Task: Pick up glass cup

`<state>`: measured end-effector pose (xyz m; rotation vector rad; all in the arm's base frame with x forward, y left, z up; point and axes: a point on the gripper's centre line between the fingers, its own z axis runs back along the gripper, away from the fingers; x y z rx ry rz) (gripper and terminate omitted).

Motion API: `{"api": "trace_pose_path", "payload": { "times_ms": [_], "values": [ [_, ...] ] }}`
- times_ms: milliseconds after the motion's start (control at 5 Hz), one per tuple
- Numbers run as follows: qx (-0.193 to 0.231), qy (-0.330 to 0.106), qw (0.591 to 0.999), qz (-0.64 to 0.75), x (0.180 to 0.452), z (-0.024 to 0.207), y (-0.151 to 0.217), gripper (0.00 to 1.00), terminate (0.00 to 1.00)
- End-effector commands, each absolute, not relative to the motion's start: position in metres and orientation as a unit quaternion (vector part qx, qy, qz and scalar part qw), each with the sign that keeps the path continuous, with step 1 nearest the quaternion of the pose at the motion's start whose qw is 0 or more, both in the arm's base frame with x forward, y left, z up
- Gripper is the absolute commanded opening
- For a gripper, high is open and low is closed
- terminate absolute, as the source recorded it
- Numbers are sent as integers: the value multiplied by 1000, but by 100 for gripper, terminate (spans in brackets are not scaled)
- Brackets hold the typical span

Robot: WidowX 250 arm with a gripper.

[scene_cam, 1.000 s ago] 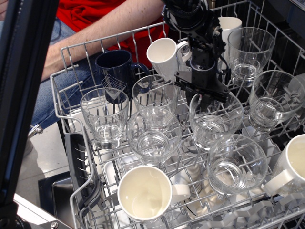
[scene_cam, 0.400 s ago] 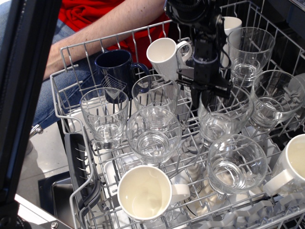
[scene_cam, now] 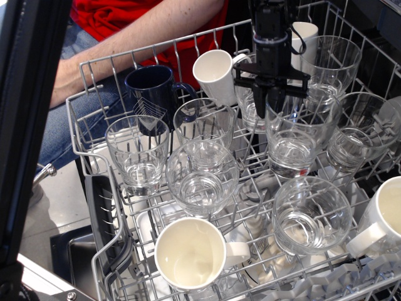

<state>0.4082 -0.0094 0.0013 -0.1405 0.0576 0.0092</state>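
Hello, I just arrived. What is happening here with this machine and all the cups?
A robot arm is taking a glass cup out of a dishwasher rack. Its black claw grips the cup at the rim, and the cup looks raised above its slot. The other clear glasses, the white mugs and the dark navy mug sit in the rack. A person in a red shirt sits behind the rack, not touching anything.

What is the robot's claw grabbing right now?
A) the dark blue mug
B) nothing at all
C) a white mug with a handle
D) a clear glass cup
D. The claw is clamped over the rim of a clear glass cup, which sits raised above the rack, away from the dark blue mug.
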Motion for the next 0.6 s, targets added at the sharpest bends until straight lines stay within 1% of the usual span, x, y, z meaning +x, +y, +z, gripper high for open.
{"api": "trace_pose_path", "payload": {
  "times_ms": [0, 200, 400],
  "values": [
    [-83, -44, 994, -60, 404, 113, 5, 0, 0],
    [-107, -55, 990, -76, 389, 135, 17, 0, 0],
    [-109, -73, 988, -82, 392, 141, 18, 0, 100]
  ]
}}
